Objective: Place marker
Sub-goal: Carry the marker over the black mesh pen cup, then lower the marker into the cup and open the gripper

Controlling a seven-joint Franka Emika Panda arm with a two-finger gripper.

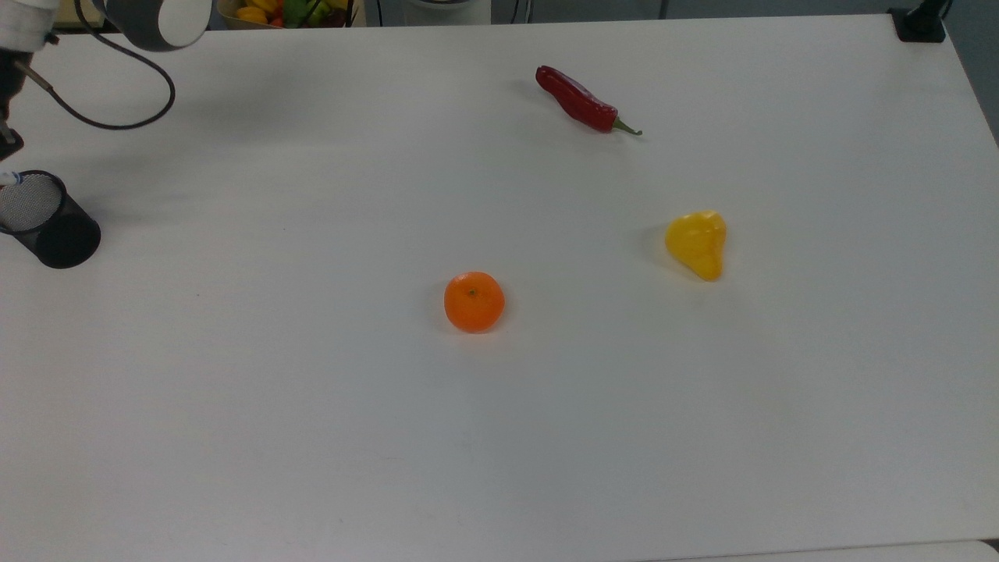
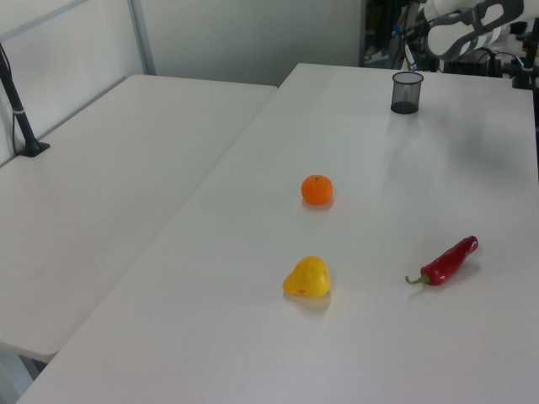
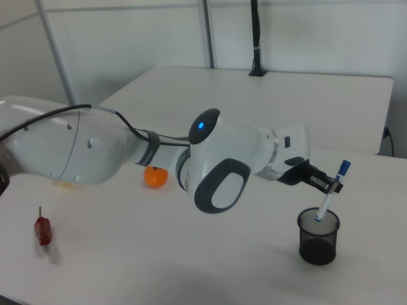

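**Marker over the mesh cup: axis, grip and alignment**

Marker (image 3: 331,190) held high on its barrel, just under the blue cap, by the gripper (image 3: 329,183), fingers closed on it; long axis steep, leaning in the right view with the cap up and to the right view's right, lower blue tip down and to the right view's left; tip at the mouth of the black mesh cup (image 3: 318,236), level with or barely inside the rim, not resting on the bottom as far as can be judged; cup directly beneath the fingers, so remaining travel judged mainly downward along the marker's own axis; slight tilt likely to bring the tip toward the cup's near wall on release. In the top view, cup (image 1: 47,221) at the table's (image 1: 499,437) left edge; orange (image 1: 474,301), yellow pepper (image 1: 697,243) and red chilli (image 1: 581,102) well apart from it, no obstacle to the descent.
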